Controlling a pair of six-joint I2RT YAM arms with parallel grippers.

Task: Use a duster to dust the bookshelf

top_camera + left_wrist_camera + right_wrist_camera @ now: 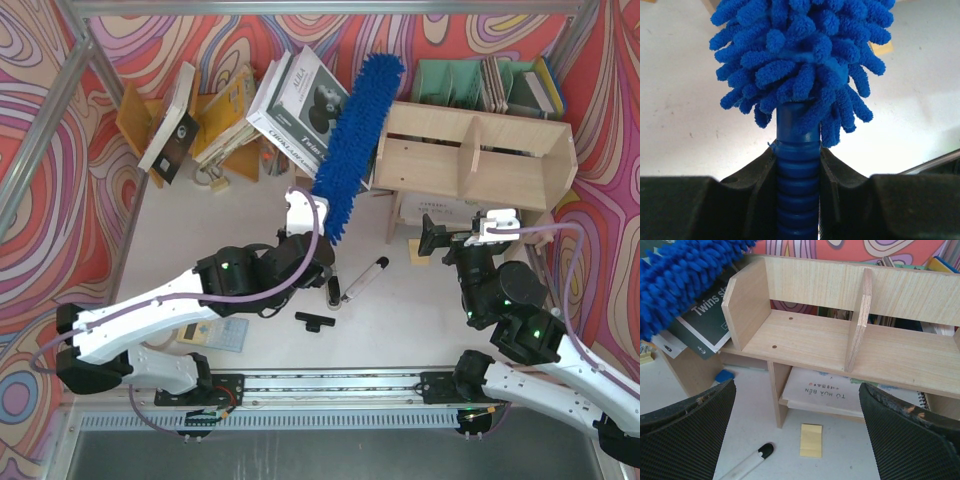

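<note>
So the left gripper [303,213] was clamped tight on the ribbed handle of the duster [355,135]. Its long axis ran from the middle of the top view up and a bit right, with the fluffy tip ending by the top-left corner of the bookshelf [480,150]. The shelf sat just to the right of the head, and I couldn't tell if they were touching, so I'd guess a sweep to the right comes next. The right gripper [436,237] hung with its fingers apart in front of the shelf, holding nothing.
</note>
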